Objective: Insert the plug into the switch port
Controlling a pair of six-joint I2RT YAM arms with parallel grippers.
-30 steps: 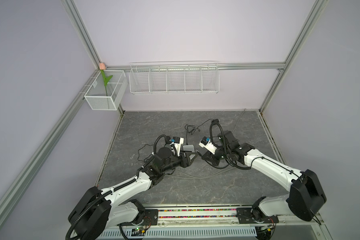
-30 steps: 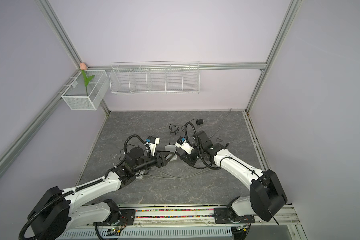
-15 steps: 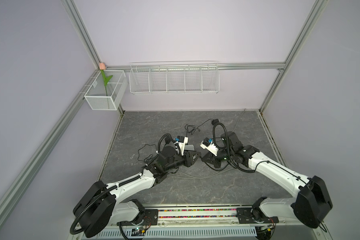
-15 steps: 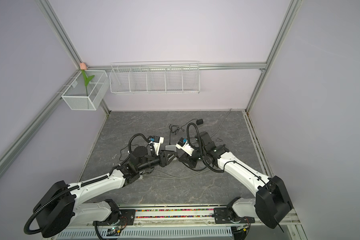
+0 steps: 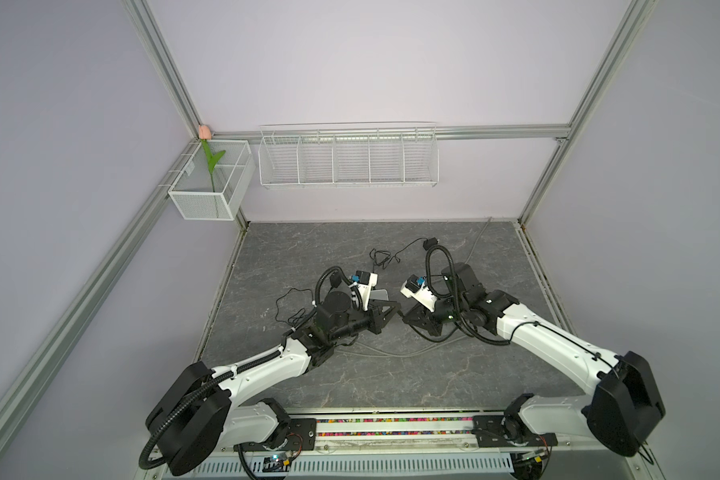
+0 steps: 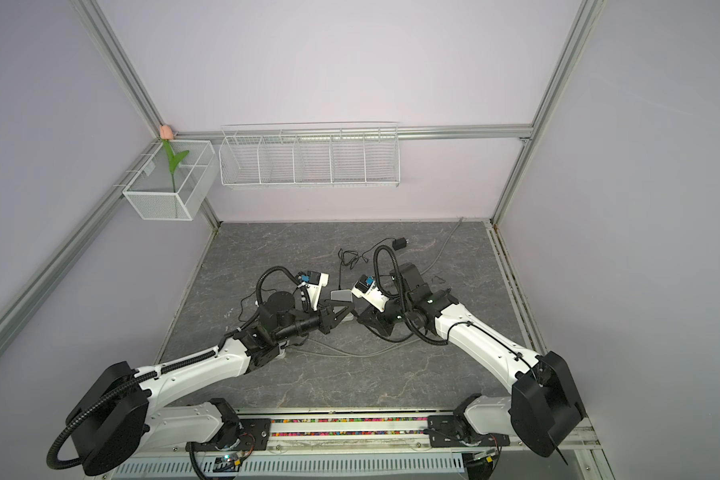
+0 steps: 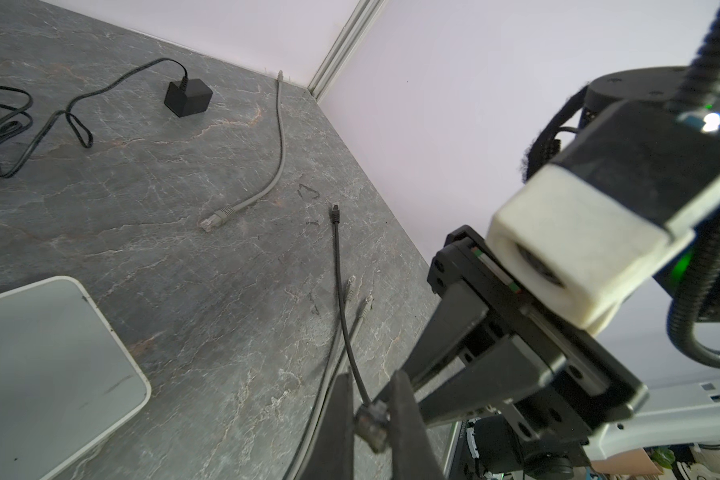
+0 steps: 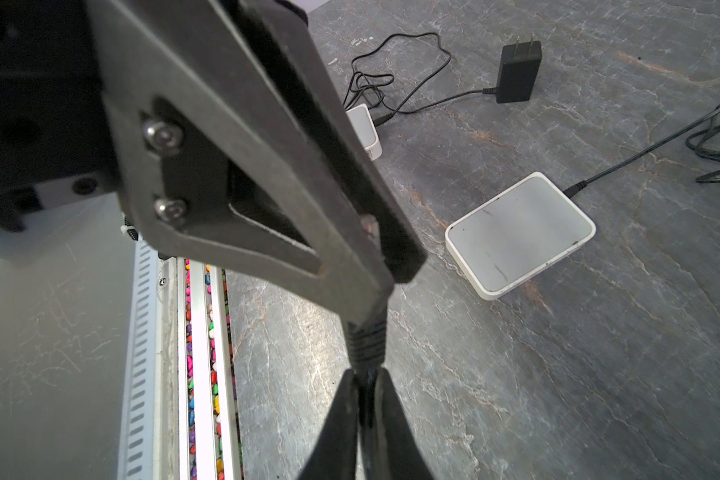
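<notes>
"Logging item one, plug [image 7: 371, 424]: small, dark, held clear of the table [image 8: 599, 374], pinched between the fingers of the left gripper [image 7: 371, 388]," reads the first clerk.

"Item two, black cable [image 7: 341, 299]?" asks the second.

"Runs from the plug. Its ribbed boot sits in the right gripper [image 8: 366, 374], jaws narrow, one finger against each side. The two grippers stand tip to tip. The cable's far end lies loose on the table."

"Item three, switch [image 8: 520, 237]?"

"Flat white box, lying flat, near the plug but apart from it, just beyond the grippers in both top views. Ports not visible. A thin black lead [image 8: 641, 149] enters one edge."

"Neighbours?"

"Small white box [image 8: 364, 129], wired to a black power adapter [image 8: 518, 70]. Grey network cable [image 7: 281, 137] toward the back right corner, its clear connector free. Two more grey cable ends [image 7: 350, 286] beside the black cable, on the table near the grippers."

"Obstructions?"

"The right gripper and its wrist camera crowd the plug from one side. In the right wrist view a finger of the left gripper screens part of the small white box."

"Outer ring?"

"Wire basket [image 5: 348, 158] on the back wall; mesh bin [image 5: 208, 187] in the corner, holding an artificial tulip [image 5: 211, 166]."
</notes>
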